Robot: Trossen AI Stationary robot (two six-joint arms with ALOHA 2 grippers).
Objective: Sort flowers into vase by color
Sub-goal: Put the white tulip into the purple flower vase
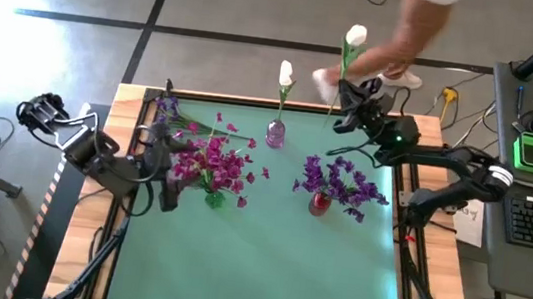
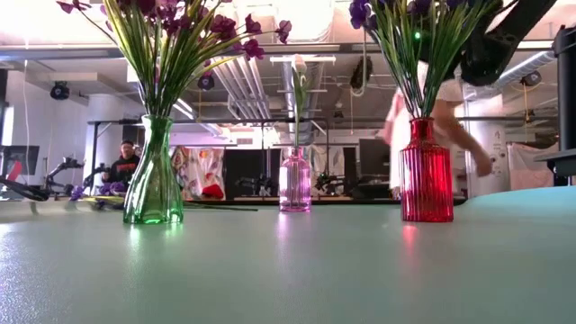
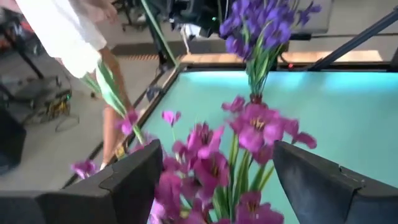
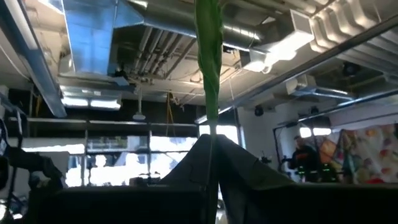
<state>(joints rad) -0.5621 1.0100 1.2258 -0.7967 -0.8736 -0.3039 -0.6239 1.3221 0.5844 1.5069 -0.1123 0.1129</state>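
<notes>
Right gripper holds up a white flower

The right gripper (image 1: 344, 106) is squeezed tight on the green stem of a white flower (image 1: 355, 37) at the table's far edge. The left gripper (image 1: 176, 164) is wide apart around the pink flowers (image 1: 213, 164) in the green vase (image 2: 153, 184). The purple flowers (image 1: 343, 183) stand in the red vase (image 2: 426, 171).

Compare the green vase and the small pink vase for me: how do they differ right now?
The green vase is packed with magenta-pink flowers; the pink vase holds a single white bud. The green vase is taller with a flared belly; the pink vase is shorter and straight-sided. Both stand upright on the teal table.
</notes>
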